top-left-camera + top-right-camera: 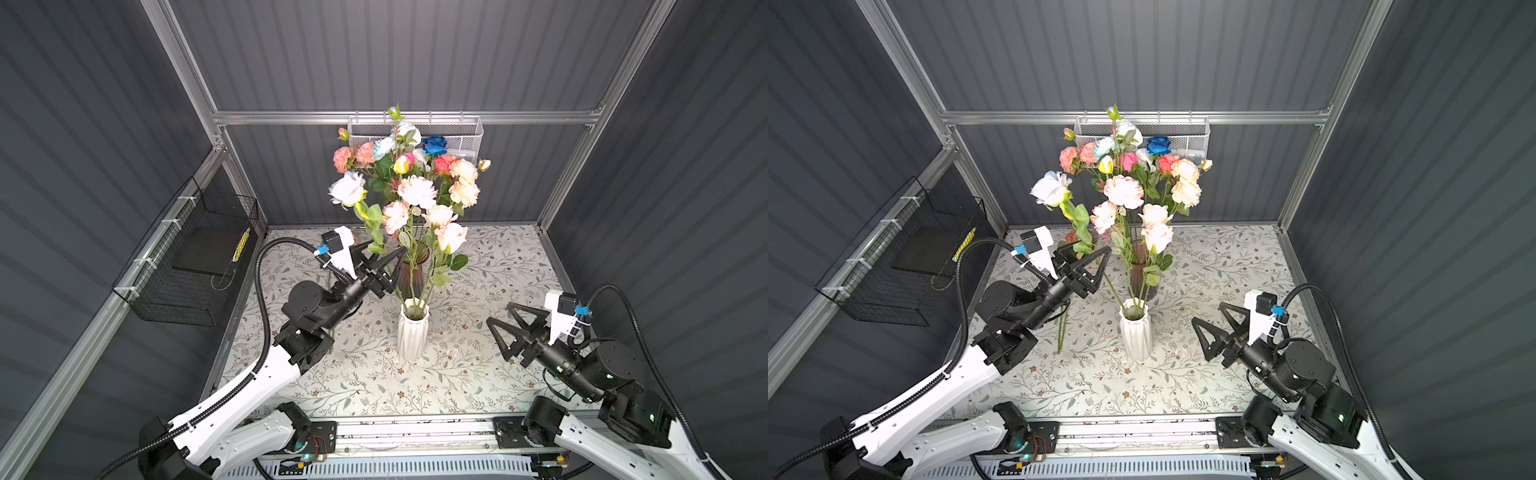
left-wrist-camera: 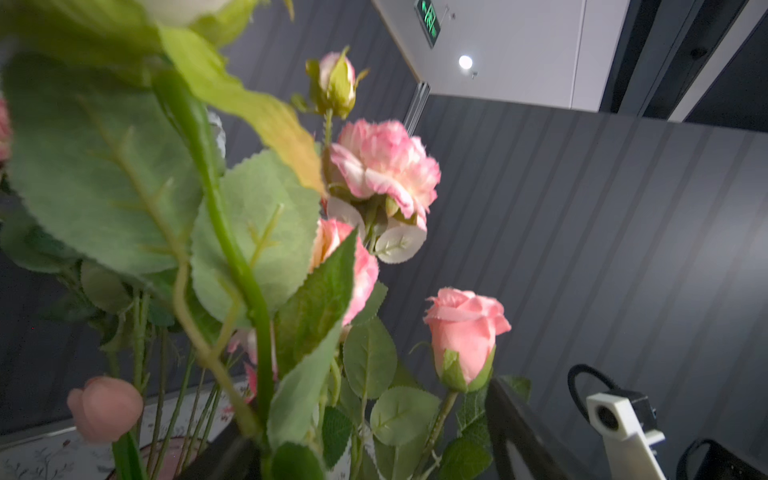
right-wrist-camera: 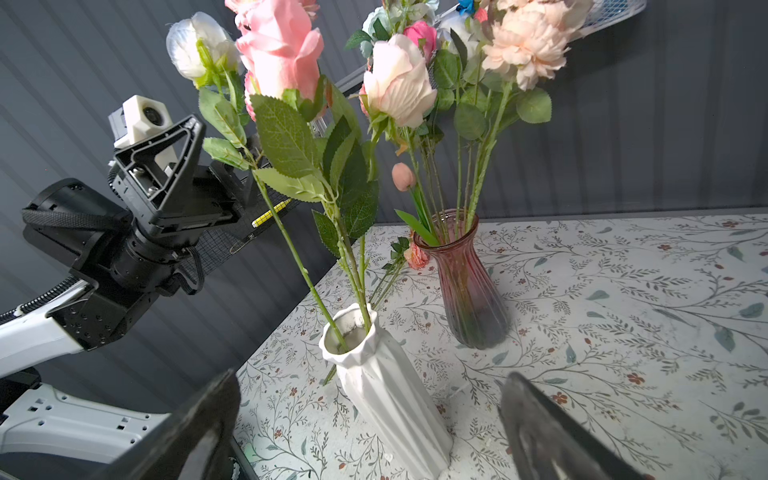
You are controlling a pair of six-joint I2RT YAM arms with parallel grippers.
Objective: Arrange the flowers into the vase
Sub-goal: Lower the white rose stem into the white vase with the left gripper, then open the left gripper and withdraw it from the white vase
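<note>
The left gripper (image 1: 397, 268) stands slack, jaws spread about the white rose (image 1: 348, 189) at its stem, so the white vase (image 1: 411, 340) alone props it; the right gripper (image 1: 500, 312) hovers open, empty, aside.

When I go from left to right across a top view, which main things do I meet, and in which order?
black wire basket → left gripper → white vase → right gripper. The dark glass vase stands behind the white one and overlaps it, so I leave it out.
</note>
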